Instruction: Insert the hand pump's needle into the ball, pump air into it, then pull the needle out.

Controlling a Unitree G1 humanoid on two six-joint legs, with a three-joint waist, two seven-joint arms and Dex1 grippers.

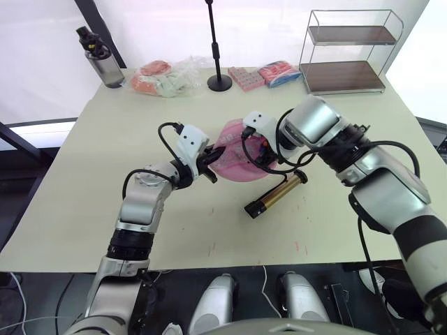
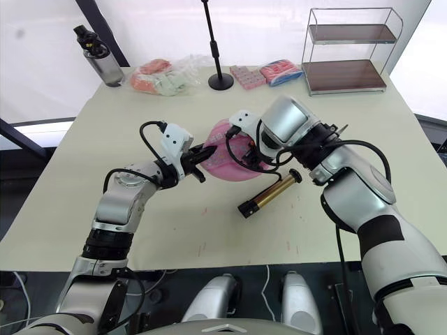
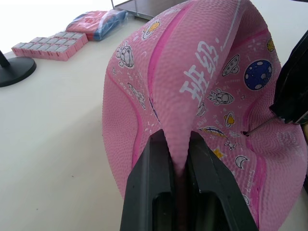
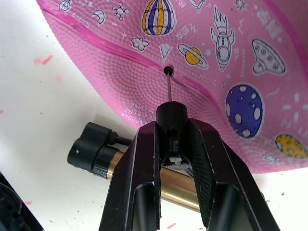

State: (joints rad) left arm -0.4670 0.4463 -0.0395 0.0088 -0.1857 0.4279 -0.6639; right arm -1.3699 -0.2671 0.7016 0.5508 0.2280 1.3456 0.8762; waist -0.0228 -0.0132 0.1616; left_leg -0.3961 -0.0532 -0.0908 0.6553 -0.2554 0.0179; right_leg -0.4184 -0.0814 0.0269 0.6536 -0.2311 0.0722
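The pink rubber ball with its printed space stickers and dark seam lines (image 1: 237,159) lies deflated and folded near the middle of the pale tabletop (image 1: 84,209), held up on edge between my two arms.

Starting at nine o'clock of the ball, my left hand (image 3: 179,144) has its two black fingers closed on a pinched fold of the pink skin, steadying it.

At three o'clock, my right hand (image 4: 172,144) is clamped on the black fitting of the thin metal needle (image 4: 169,86). The pin's tip sits right at the small dark valve hole (image 4: 167,70) on the seam, though I can't tell whether it has entered.

So I judge I'm on the first step, insertion. The next move calls for a straight push along the pin's own line, with the left hand holding firm so the limp rubber doesn't cave away. A crooked push could bend the pin.

The short gold-bronze hand pump with black end caps (image 1: 275,195) lies flat on the tabletop at about five o'clock of the ball, just beside it, and its thin black hose (image 1: 293,162) loops up towards my right hand. Nobody is on its handle, so pumping is not yet begun.

As for containers, at the far edge:

- **Drinks bottle:** a clear bottle with a dark lid (image 1: 101,59) stands at eleven o'clock; I can't make out its contents.
- **Plastic bag:** a crumpled clear bag (image 1: 164,77) holds orange-red and pale items.
- **Rack:** the two-tier wire rack with wooden shelves (image 1: 346,52), at one o'clock, carries nothing on either shelf.
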